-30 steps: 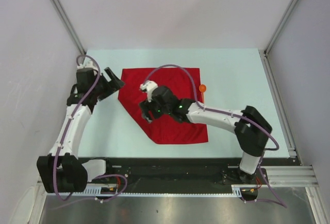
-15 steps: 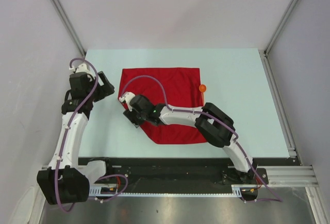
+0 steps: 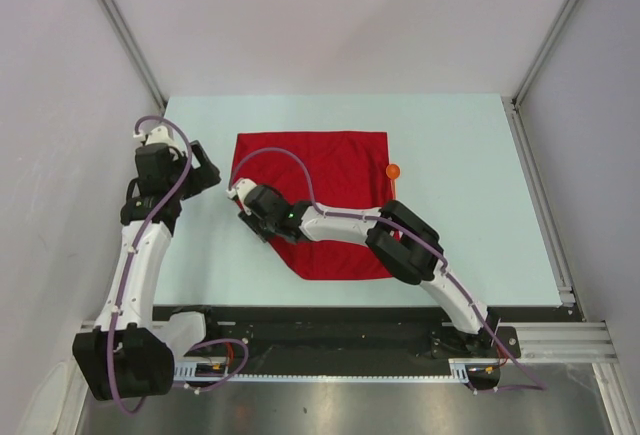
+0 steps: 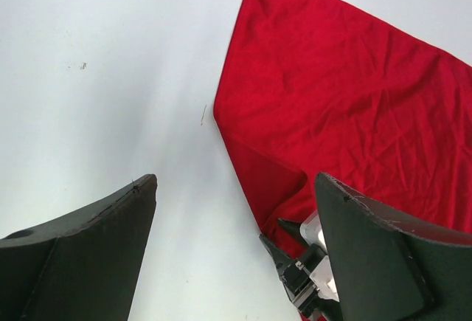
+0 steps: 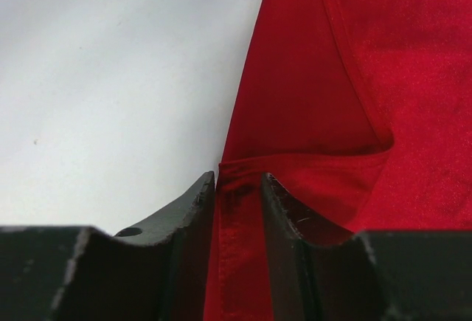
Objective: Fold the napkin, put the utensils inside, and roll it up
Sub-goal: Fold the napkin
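Right pincer (image 5: 237, 182), closing on the near-left folded edge of the napkin (image 3: 335, 180), has cloth spreading far-right; left pincer (image 4: 236, 181) hovers released, just leftward.

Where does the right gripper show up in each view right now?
Top external: the right gripper is left of centre, at the left edge of the napkin.
Left wrist: right gripper at bottom centre, on that same edge.
Right wrist: right gripper at bottom centre, closing on the hem.
Shared landmark: the folded corner, a darker flap.
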### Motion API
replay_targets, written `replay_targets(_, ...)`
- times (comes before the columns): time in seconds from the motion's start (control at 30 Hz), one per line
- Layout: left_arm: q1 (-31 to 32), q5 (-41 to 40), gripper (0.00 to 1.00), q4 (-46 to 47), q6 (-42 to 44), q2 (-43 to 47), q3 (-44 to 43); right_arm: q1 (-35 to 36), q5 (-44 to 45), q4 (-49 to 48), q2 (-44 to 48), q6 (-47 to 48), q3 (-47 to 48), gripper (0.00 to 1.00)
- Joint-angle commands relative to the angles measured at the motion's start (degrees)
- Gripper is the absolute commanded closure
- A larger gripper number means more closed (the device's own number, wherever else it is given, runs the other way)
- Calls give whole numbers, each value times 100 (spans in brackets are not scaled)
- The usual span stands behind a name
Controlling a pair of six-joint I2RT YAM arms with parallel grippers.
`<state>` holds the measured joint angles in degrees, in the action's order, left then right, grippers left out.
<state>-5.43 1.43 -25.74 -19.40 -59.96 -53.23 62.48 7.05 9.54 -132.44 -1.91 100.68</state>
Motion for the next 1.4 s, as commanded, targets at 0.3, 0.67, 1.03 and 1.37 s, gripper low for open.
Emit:
replay_targets(0.3, -107, 6, 8, 174, 112, 125, 103, -332, -861, -567, 508, -897, -365, 71)
replay_targets(0.67, -116, 15, 8, 174, 129, 125, 138, -693, -1302, -892, 684, -1197, -629, 97)
replay_targets(1.03, -116, 15, 8, 166, 147, 99, 164, -1255, -2005, -1499, 1124, -1804, -1069, 97)
replay_targets(1.37, -116, -46, 8, 148, 182, 38, 173, -1844, -2190, -1244, 931, -1637, -998, 100)
